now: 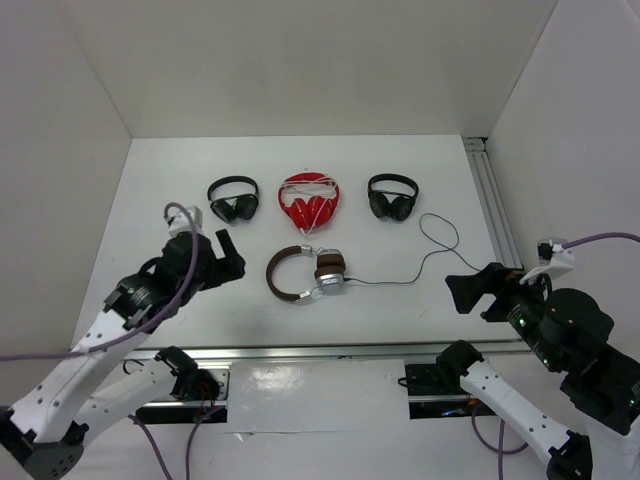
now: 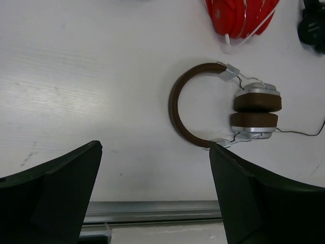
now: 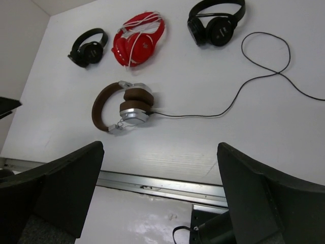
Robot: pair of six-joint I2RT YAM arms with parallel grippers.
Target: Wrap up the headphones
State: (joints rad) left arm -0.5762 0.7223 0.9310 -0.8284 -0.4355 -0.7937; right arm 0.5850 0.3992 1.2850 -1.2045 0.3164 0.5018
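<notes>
Headphones (image 1: 307, 274) with a brown headband lie flat on the white table (image 1: 150, 200), near its front edge and between my two arms. The headband curves to the left, and the silver-and-brown ear cups sit together on the right. The thin black cable (image 3: 198, 116) trails right from the cups and loops loosely across the table, unwrapped. My left gripper (image 1: 230, 255) hangs left of the headphones, jaws wide apart, holding nothing. My right gripper (image 1: 467, 297) hangs to their right, near the cable, also spread wide and empty. Behind them a red pair (image 1: 308, 200) sits between a left black pair (image 1: 233, 199) and a right black pair (image 1: 392, 196).
</notes>
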